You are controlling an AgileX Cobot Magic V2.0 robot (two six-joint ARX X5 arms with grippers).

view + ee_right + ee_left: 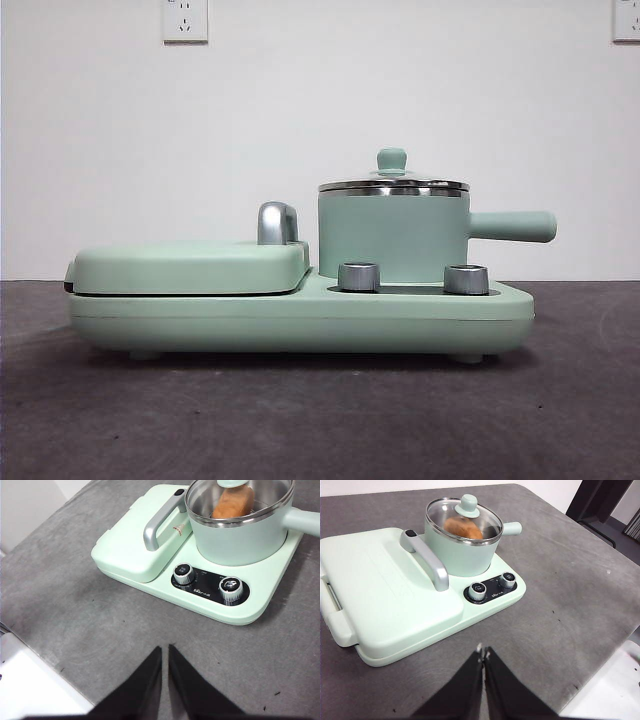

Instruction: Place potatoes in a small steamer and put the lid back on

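- Front view shows nearest the dark grey matte desk (320,420), and no arm enters this picture.
- On the desk stands a mint-green plastic cooking base (300,315) with small feet; two round steel control knobs (359,277) sit on its front, just before the pot.
- On the left part of the base lies the flat mint-green griddle cover (190,268), shut, with a curved chrome handle (277,222) rising at its inner edge beside the pot.
- Behind the knobs stands upright the small steamer (392,238), a mint-green cylindrical pot with a steel rim; its straight green side handle (512,226) points to the right in this view.
- The lid (392,180), a round clear glass disc with a steel rim and a mint-green knob, sits level on the rim of the pot and closes it.
- Both wrist views look through the glass: the potato (463,527), one orange-brown oblong lump with rough matte skin, lies inside the steamer under the lid.
- The left tool (483,652) hangs over bare desk, well apart from the base, on the side of the control knobs; its two black jaws are together and hold nothing.
- The right tool (164,649) also hangs over bare desk, apart from the base; its jaws are nearly together, with only a thin gap, and hold nothing.
- Farthest stands a white wall (400,90) with a white socket plate (185,20) high on the left.
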